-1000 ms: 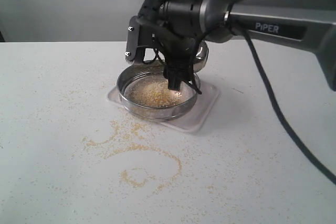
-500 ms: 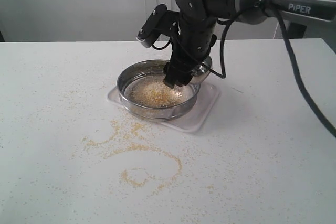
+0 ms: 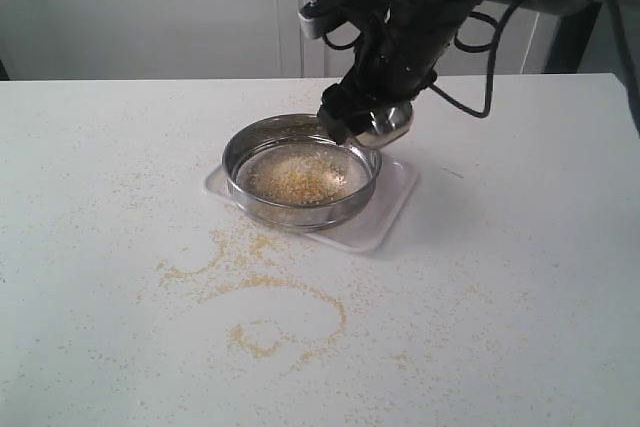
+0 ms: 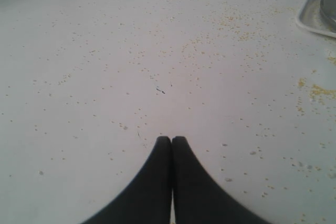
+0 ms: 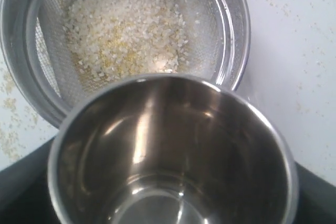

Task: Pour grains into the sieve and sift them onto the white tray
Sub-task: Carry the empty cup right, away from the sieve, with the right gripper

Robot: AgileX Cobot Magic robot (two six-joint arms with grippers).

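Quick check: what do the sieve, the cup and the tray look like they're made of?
Sieve: likely stainless steel, polished; its wall mirrors light, with fine wire mesh as bottom. Cup: same shiny steel look, bright reflections inside. Tray: glossy white, probably plastic, possibly ceramic; cannot tell.

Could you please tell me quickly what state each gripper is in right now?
Left gripper: shut, holding nothing.
Right gripper: partly open, holding the empty steel cup.

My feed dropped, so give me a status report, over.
Left gripper shut, empty, over table. Right gripper holds empty cup at sieve rim. Grains in sieve, on tray. Spill on table.
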